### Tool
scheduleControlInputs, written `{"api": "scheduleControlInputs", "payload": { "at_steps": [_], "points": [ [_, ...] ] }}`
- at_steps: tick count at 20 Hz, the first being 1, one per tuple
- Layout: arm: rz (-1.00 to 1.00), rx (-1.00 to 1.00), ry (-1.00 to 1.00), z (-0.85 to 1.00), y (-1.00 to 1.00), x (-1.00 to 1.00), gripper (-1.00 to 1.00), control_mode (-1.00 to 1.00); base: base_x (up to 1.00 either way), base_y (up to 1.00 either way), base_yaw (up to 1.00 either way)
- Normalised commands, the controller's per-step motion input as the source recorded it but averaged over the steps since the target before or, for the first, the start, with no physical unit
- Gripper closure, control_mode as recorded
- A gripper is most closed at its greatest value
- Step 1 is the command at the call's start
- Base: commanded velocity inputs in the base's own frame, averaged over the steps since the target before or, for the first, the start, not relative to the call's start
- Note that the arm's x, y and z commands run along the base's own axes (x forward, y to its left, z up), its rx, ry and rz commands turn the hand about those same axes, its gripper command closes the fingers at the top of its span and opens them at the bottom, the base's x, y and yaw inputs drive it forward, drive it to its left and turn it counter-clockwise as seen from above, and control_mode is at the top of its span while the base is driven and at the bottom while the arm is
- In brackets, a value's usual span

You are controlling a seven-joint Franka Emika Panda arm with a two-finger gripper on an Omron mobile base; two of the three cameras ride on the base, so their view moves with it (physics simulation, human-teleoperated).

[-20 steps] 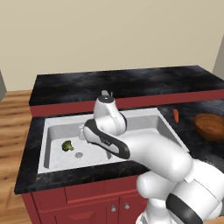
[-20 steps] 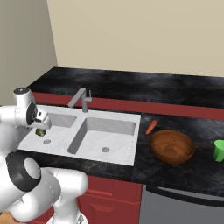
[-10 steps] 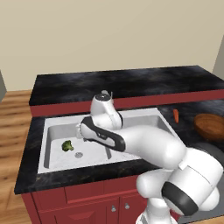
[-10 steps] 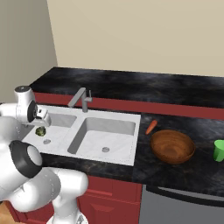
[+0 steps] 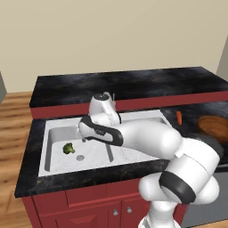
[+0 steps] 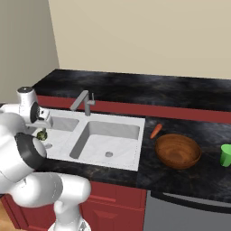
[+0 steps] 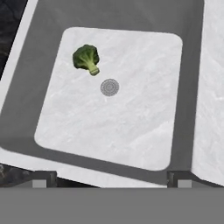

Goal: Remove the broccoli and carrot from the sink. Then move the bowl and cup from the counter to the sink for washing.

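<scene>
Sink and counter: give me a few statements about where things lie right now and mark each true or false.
1. The broccoli lies in the sink basin, beside a round drain. True.
2. The carrot lies in the sink. False: it lies on the counter, between sink and bowl.
3. The cup stands inside the bowl. False: it stands on the counter beside it.
4. The claw grips the broccoli. False: it is open above the basin, empty.
5. The bowl is on the counter. True.
</scene>
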Motion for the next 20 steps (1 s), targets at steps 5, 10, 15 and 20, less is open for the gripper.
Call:
{"api": "scheduleControlInputs", "payload": {
  "at_steps": [5, 10, 15, 20],
  "points": [
    [0.01, 0.0, 0.01, -0.02, 0.02, 0.14, -1.0, -1.0, 0.0, 0.0, 0.0],
    [0.0, 0.0, 0.0, -0.04, 0.09, 0.17, -1.0, -1.0, 0.0, 0.0, 0.0],
    [0.0, 0.0, 0.0, -0.06, 0.13, 0.2, -1.0, -1.0, 0.0, 0.0, 0.0],
    [0.0, 0.0, 0.0, -0.08, 0.13, 0.18, -1.0, -1.0, 0.0, 0.0, 0.0]
  ]
}}
